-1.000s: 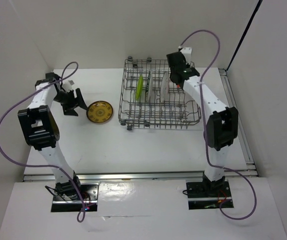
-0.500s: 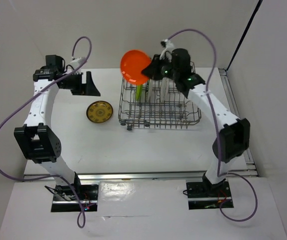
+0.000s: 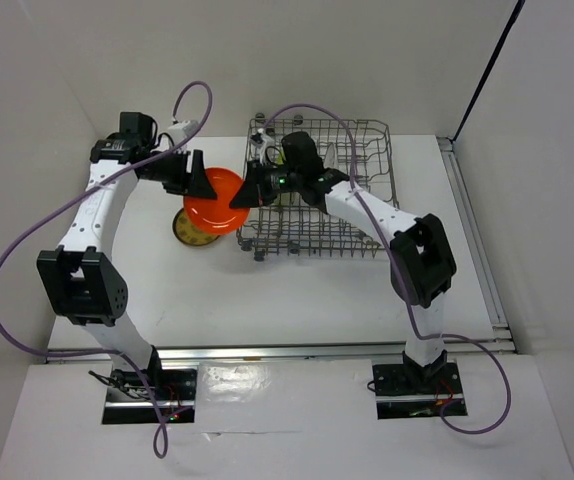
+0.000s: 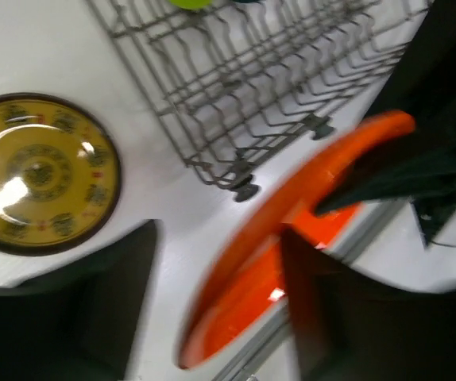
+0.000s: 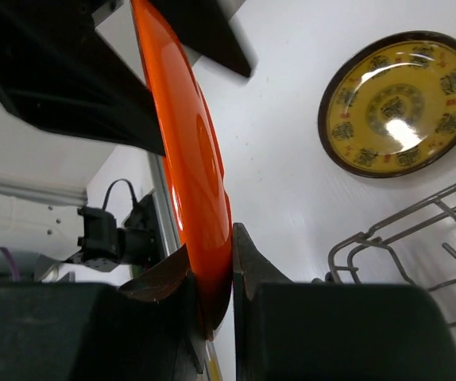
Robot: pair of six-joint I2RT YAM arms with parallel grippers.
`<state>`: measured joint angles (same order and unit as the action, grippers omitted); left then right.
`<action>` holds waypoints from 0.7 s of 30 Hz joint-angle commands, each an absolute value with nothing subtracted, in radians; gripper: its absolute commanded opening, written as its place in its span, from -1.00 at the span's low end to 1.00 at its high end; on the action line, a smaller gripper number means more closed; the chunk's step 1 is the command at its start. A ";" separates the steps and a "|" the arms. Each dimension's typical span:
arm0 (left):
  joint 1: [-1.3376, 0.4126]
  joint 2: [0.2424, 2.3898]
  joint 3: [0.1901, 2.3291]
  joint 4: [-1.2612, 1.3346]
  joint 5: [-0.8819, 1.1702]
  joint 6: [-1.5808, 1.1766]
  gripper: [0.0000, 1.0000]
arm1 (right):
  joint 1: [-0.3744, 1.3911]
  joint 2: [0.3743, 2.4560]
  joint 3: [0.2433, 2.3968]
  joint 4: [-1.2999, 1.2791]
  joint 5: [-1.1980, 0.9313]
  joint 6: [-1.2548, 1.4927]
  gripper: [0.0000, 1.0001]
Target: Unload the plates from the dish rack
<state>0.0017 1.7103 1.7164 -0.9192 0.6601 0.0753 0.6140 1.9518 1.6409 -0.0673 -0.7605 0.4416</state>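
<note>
My right gripper (image 3: 250, 192) is shut on the right rim of the orange plate (image 3: 217, 203) and holds it tilted face up in the air, left of the dish rack (image 3: 367, 215). The right wrist view shows its jaws (image 5: 216, 278) pinching the plate (image 5: 188, 143). My left gripper (image 3: 199, 180) is open, one finger on each side of the plate's far rim (image 4: 307, 198); whether they touch it is blurred. The amber patterned plate (image 3: 185, 234) lies flat on the table below. A lime green plate edge (image 4: 188, 3) shows in the rack. The white plates are partly hidden behind my right arm.
The rack (image 4: 236, 79) stands at the back middle, with its wheeled corner near the amber plate (image 4: 41, 171). White walls close the table's left and back sides. A metal rail runs along the near edge.
My right gripper lifted the orange plate out of the rack and carried it left. My left gripper rose from beside the amber plate and moved right around the orange plate's rim.
</note>
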 commanded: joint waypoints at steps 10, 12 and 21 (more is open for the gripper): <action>0.050 1.738 1.756 -1.025 0.693 0.118 -1.00 | 0.607 1.951 1.686 -0.066 -0.729 0.437 -0.71; 0.086 1.747 1.766 -1.034 0.744 0.086 -1.00 | 0.607 1.942 1.713 -0.097 -0.709 0.416 -0.34; 0.291 1.815 1.747 -1.006 0.720 0.000 -1.00 | 0.589 1.803 1.775 -0.262 -0.365 0.345 0.62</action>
<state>0.2687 1.7996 1.7306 -1.0225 0.7448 0.0479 0.6022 1.9320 1.7248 -0.2131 -0.5377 0.3870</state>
